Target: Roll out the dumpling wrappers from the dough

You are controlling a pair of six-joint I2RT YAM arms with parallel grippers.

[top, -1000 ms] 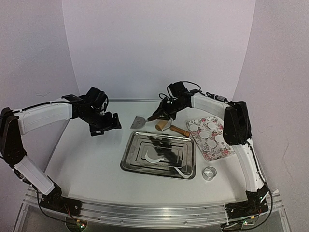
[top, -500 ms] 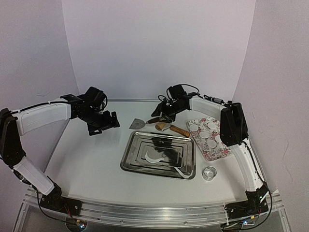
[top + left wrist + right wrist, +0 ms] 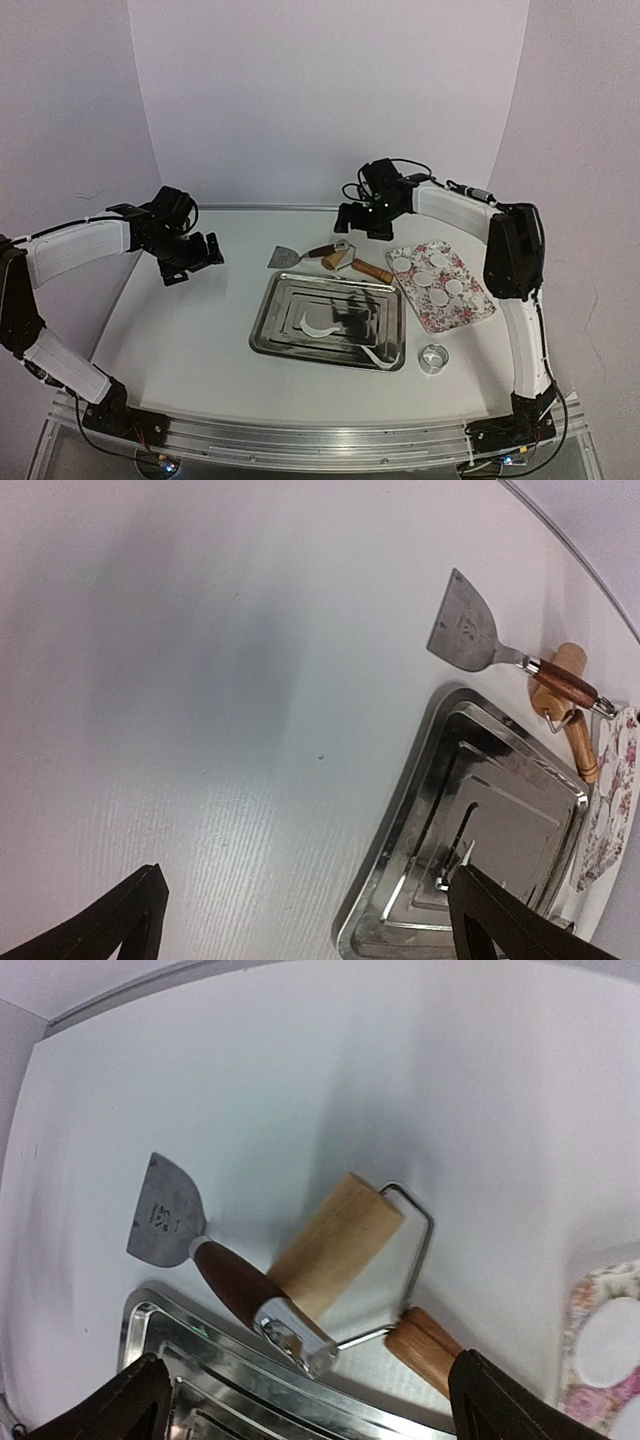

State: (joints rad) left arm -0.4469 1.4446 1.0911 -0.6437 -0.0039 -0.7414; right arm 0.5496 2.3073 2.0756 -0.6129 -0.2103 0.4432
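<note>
Right hand (image 3: 362, 218) hangs spread and empty at 12 o'clock of the roller (image 3: 350, 262). The roller lies on the table (image 3: 190, 330), probably released because rolling is finished. The dumpling wrappers (image 3: 422, 277) rest on the floral plate (image 3: 458, 316), at 3 o'clock of the tray (image 3: 265, 310). A second ago this hand was lower, at the roller, and the spread left hand (image 3: 190, 255) was nearer the tray.

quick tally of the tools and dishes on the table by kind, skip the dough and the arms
scraper: 1
roller: 1
steel tray: 1
floral plate: 1
clear ring: 1
total: 5
</note>
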